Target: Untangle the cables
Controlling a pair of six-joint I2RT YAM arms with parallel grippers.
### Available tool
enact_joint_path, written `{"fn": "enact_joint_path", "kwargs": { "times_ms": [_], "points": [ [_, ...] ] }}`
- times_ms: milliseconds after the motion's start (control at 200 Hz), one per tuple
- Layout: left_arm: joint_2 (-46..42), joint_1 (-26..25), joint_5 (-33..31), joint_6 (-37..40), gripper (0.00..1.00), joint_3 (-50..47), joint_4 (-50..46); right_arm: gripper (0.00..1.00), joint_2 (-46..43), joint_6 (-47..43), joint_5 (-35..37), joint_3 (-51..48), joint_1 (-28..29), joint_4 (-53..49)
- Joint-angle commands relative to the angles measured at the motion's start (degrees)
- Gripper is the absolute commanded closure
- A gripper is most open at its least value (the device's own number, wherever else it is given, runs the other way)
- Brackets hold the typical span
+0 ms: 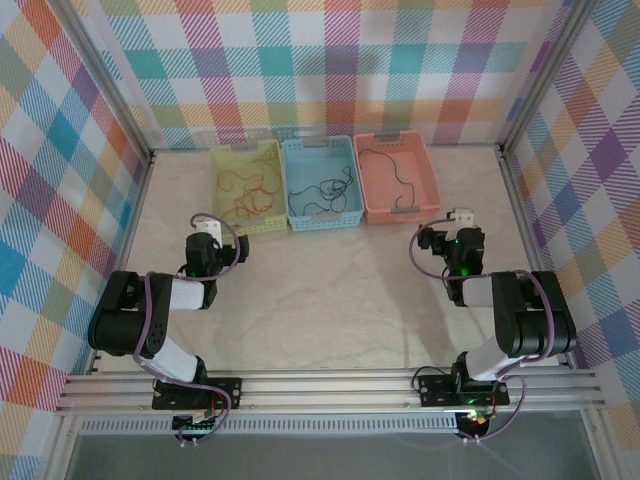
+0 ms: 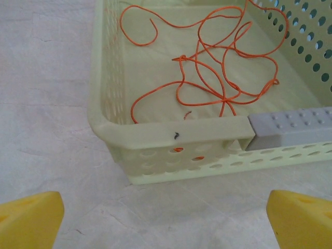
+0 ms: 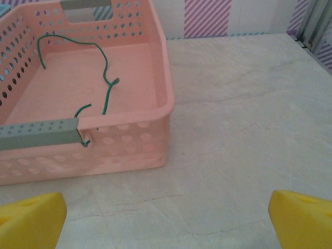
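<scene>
Top view: 3 baskets stand in a row at the far side of the desk (image 1: 330, 300), touching side by side: a yellow basket (image 1: 216, 190) on the left, a blue basket (image 1: 287, 195) in the middle and a pink basket (image 1: 432, 185) on the right. The orange cable (image 1: 250, 197) lies in loose loops in the yellow basket, the black cable (image 1: 322, 192) curls in the blue basket, and a thin dark strand, the green cable (image 1: 395, 165), lies in the pink basket. The left claw (image 1: 205, 228) hovers near the yellow basket's near left corner. The right claw (image 1: 455, 222) hovers just outside the pink basket's near right corner. Neither touches a basket.

Left wrist: the left claw (image 2: 166, 223) is spread wide with nothing between its 2 yellow fingers (image 2: 28, 220), which hang over bare desk. Ahead is the yellow basket's near wall (image 2: 155, 155) with a grey handle (image 2: 290, 127). Inside, the orange cable (image 2: 207, 67) crosses itself in several overlapping loops.

Right wrist: the right claw (image 3: 166, 220) also stands wide apart and empty, its yellow fingers (image 3: 31, 220) over bare desk. The pink basket (image 3: 129, 150) sits ahead to the left. The green cable (image 3: 106, 78) snakes across its floor, 1 end reaching the near wall beside the grey handle (image 3: 39, 132).
</scene>
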Motion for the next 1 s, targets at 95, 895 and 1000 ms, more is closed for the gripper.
{"fn": "enact_joint_path", "kwargs": {
  "times_ms": [95, 895, 1000],
  "points": [
    [-0.06, 0.20, 0.52, -0.10, 0.00, 0.72, 0.62, 0.00, -0.14, 0.76, -1.55, 0.08, -0.12, -1.53],
    [-0.06, 0.21, 0.48, -0.08, 0.00, 0.69, 0.63, 0.00, 0.13, 0.80, -1.85, 0.61, -0.10, -2.30],
    [-0.06, 0.22, 0.52, -0.11, 0.00, 0.69, 0.62, 0.00, 0.13, 0.76, -1.92, 0.62, -0.09, -2.33]
  ]
}}
